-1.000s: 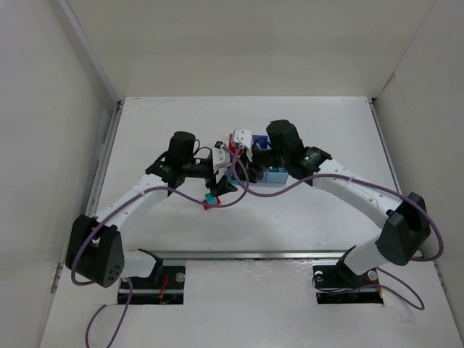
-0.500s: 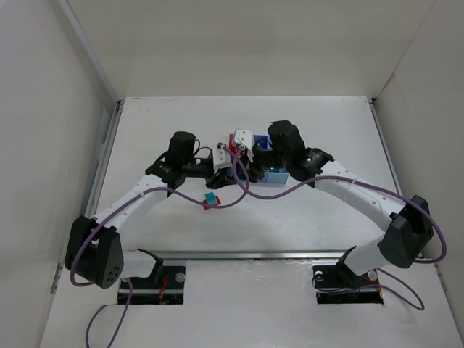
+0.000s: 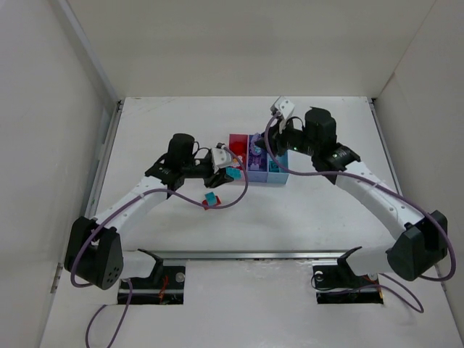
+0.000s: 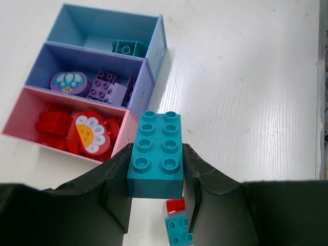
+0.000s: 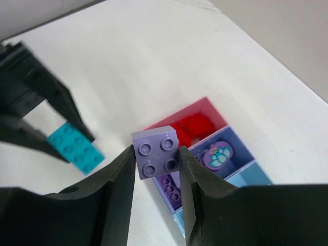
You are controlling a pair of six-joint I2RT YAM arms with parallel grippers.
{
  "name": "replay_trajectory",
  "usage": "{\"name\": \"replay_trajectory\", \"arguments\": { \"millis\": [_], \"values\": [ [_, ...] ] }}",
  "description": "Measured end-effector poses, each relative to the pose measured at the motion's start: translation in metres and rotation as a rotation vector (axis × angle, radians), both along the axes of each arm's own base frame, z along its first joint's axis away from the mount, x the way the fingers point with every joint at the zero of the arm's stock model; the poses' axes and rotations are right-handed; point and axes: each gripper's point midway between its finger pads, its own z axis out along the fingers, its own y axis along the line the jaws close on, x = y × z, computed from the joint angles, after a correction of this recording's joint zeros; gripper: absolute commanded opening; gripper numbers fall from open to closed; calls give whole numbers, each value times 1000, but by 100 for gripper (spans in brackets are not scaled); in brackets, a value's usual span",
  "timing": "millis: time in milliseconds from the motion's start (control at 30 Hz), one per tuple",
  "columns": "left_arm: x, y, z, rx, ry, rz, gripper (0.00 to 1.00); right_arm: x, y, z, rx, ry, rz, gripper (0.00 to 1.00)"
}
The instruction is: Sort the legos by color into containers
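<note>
1. Left wrist view: a teal brick (image 4: 155, 154), two studs by four, is pinched by its long sides between the fingers of the left gripper (image 4: 155, 171). It is held above the table, just beside the near corner of the pink bin (image 4: 18, 115).
2. Right wrist view: the right gripper (image 5: 155, 164) is clamped on a lavender brick (image 5: 155, 151) with four studs. It is held in the air over the containers, roughly above the purple bin (image 5: 241, 146).
3. The three bins are joined in a row: pink, purple, then the light blue bin (image 4: 66, 20).
4. The pink bin holds red bricks (image 4: 51, 125) and a red round piece (image 4: 90, 132) with a flower print.
5. The purple bin holds purple bricks (image 4: 102, 87) and a lavender disc (image 4: 68, 82) with a lotus print.
6. The light blue bin holds one small teal piece (image 4: 129, 47) against its wall.
7. A red-and-teal clump (image 3: 210, 199) lies on the white table (image 3: 326, 210), near the left gripper and apart from the bins.
</note>
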Motion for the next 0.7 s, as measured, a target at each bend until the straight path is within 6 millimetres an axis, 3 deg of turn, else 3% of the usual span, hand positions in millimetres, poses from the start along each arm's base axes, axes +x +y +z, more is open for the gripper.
{"name": "replay_trajectory", "arguments": {
  "millis": [133,233,333,500,600,700],
  "values": [
    [1,6,-10,35,23,34,0,13,-4,6,40,4,-64,0],
    [5,9,-12,46,19,63,0,20,-1,-2,51,36,-97,0],
    [14,13,-14,52,19,126,0,40,-5,-27,46,116,-210,1],
    [35,22,-12,49,17,277,0,75,-30,-80,43,284,-424,11],
    [44,26,-9,48,7,335,0,87,-37,-104,30,356,-477,21],
    [48,28,-8,44,7,363,0,96,-32,-118,10,409,-487,34]
  ]
}}
